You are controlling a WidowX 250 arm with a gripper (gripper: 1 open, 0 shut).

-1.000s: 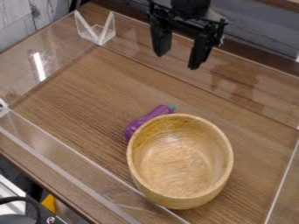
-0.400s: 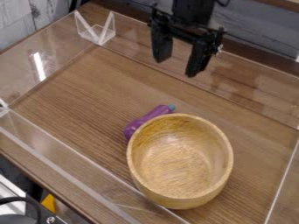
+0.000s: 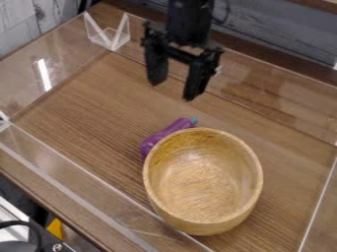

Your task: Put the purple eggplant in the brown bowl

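The purple eggplant (image 3: 164,136) lies on the wooden table, tucked against the far left side of the brown bowl (image 3: 202,180), whose rim hides part of it. The bowl is large, round and light wood, and its hollow holds nothing. My gripper (image 3: 175,85) hangs above the table beyond the eggplant, pointing down, its two black fingers spread apart with nothing between them. It stands well above and behind the eggplant, not touching it.
Clear acrylic walls (image 3: 53,59) fence the wooden table (image 3: 93,108) on all sides. A small clear stand (image 3: 108,31) sits at the back left corner. A grey wood-panelled wall is behind.
The gripper has moved left and toward the front, and a little lower, coming closer to the eggplant. Its fingers stay spread. Eggplant and bowl have not moved.
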